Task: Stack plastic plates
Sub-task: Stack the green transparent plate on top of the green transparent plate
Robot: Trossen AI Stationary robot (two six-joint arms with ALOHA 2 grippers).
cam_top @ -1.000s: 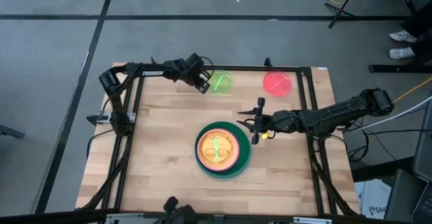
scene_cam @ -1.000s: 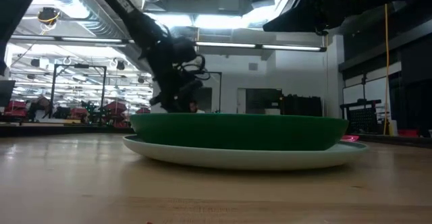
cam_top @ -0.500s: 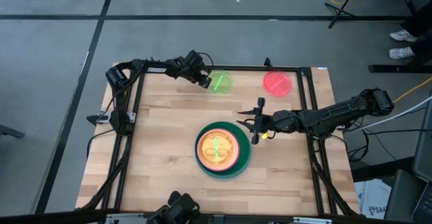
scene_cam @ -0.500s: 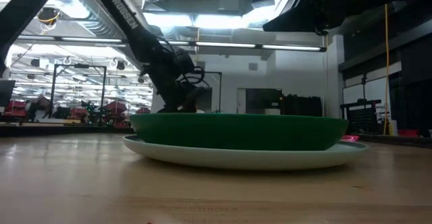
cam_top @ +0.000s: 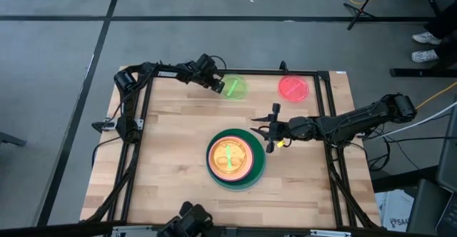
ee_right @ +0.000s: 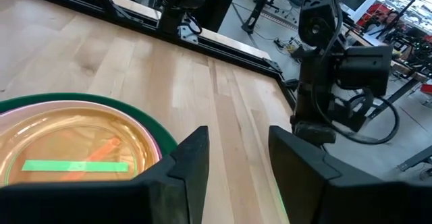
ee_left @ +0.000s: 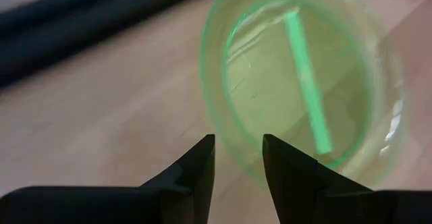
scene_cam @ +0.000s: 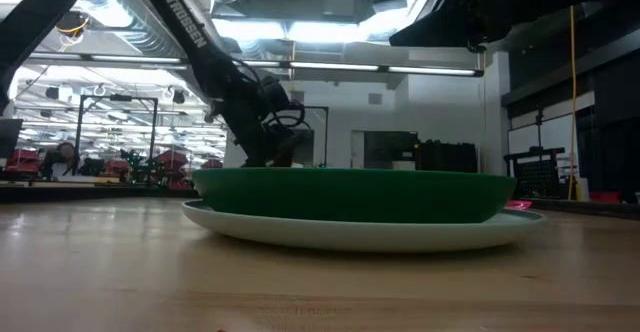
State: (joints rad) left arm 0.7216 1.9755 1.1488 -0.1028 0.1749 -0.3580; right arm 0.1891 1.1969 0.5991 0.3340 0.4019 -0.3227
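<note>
Nearest on the table [cam_top: 164,165], just right of centre, sits the stack [cam_top: 235,159]: a pale blue plate [scene_cam: 360,234] at the bottom, the dark green plate [scene_cam: 350,194] on it, then a magenta rim, a peach plate, an orange plate [cam_top: 230,156] and a clear lime plate with a green stripe on top. In the low view only the 2 lowest plates show, the green one seated inside the pale one.

Just right of the stack, the right gripper [cam_top: 269,131] hangs above bare wood, its arm reaching in from the right edge. In its wrist view the 2 fingers [ee_right: 185,166] stand apart with wood showing between them, holding nothing, and the stack's rim lies beside them.

Farther back, near the far edge, the left gripper [cam_top: 216,86] is at the left rim of the second lime plate [cam_top: 233,88], which lies flat on the table. Its wrist view shows the fingers [ee_left: 196,166] slightly parted, the plate's rim [ee_left: 236,150] lying between their tips; whether they touch it I cannot tell.

To the right of that plate, well apart, the red plate [cam_top: 293,88] lies alone near the far right corner.
</note>
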